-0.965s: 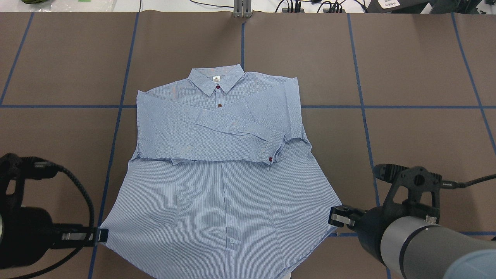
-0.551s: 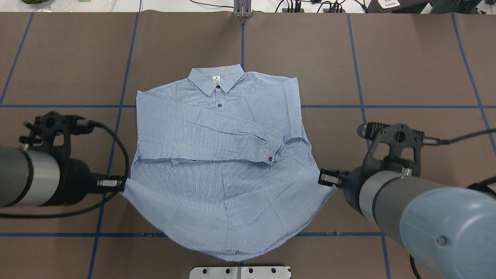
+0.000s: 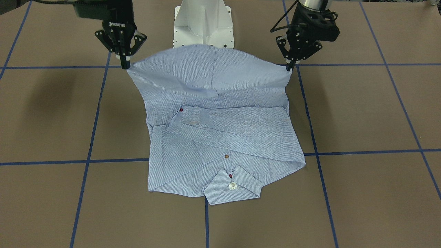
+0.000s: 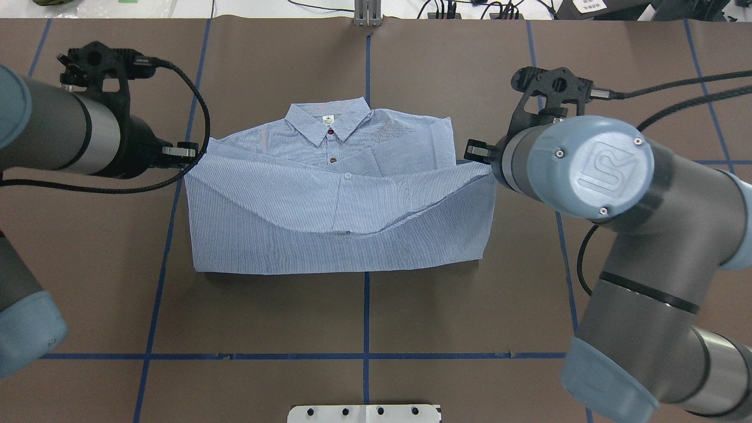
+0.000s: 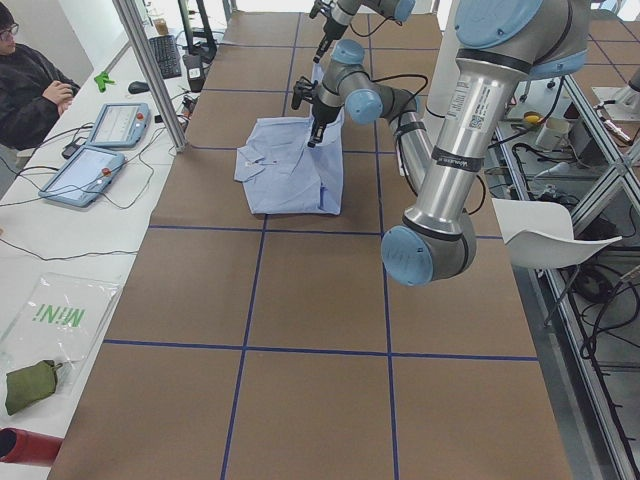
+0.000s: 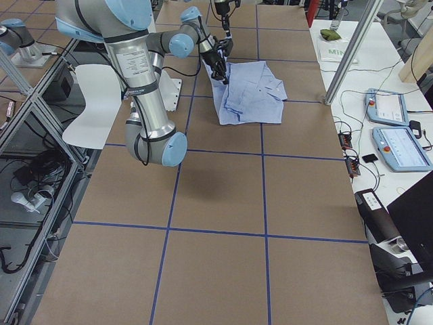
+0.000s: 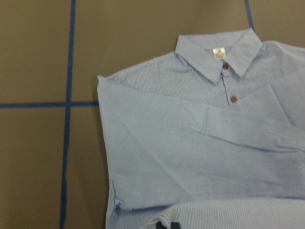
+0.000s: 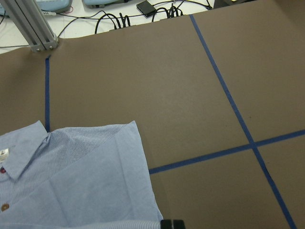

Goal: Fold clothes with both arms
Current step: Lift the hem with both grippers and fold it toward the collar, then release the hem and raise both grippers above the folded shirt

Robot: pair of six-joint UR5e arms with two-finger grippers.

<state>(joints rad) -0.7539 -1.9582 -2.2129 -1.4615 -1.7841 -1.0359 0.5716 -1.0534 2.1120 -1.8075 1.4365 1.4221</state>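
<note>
The light blue striped shirt (image 4: 341, 235) lies face up on the brown table, collar (image 4: 328, 120) at the far side and sleeves folded across the chest. My left gripper (image 4: 197, 154) is shut on one hem corner and my right gripper (image 4: 479, 157) is shut on the other. Both hold the hem lifted above the chest, and it sags in the middle. In the front-facing view the left gripper (image 3: 289, 67) and right gripper (image 3: 126, 65) stretch the hem between them. The left wrist view shows the shirt (image 7: 190, 143) below; the right wrist view shows its shoulder (image 8: 95, 181).
Blue tape lines (image 4: 170, 247) grid the table. The white pedestal base (image 3: 203, 24) stands at the near side, an aluminium post (image 4: 367, 14) at the far edge. A seated person (image 5: 30, 90) with tablets (image 5: 85, 172) is beside the table. Cables run along the far edge.
Both grippers have carried the hem corners from the near side up and toward the collar. The shirt's lower half now hangs from the grippers.
</note>
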